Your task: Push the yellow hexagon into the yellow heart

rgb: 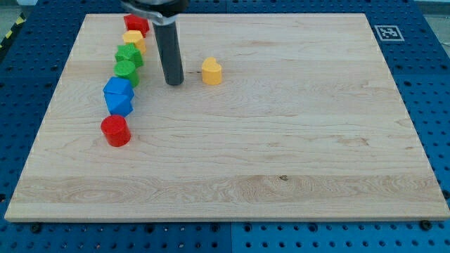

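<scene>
A yellow block (211, 71), seemingly the heart, stands alone on the wooden board (281, 140) in the upper middle. A second yellow block (133, 39), seemingly the hexagon, sits in a column of blocks at the upper left, between a red block (137, 23) above it and a green block (129, 54) below it. My tip (174, 83) rests on the board between the two. It is a short gap left of the lone yellow block and right of the green blocks, touching neither.
The column runs down the view's left: a second green block (126, 69), two blue blocks (118, 89) (121, 105), and a red cylinder (115, 131). A tag marker (388, 32) lies off the board's top right corner.
</scene>
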You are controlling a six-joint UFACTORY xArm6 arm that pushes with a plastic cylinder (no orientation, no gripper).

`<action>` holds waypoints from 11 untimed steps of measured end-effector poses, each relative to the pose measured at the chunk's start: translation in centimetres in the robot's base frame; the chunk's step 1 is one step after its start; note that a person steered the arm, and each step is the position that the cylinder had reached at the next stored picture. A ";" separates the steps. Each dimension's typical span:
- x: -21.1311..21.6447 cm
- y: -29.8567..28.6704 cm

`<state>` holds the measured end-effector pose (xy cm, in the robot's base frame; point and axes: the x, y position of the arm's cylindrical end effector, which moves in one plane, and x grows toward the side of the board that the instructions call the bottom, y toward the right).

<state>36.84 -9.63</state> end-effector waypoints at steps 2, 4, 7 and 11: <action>-6.9 0.1; -16.1 0.0; -17.7 -14.4; -11.0 -15.3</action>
<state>25.87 -24.96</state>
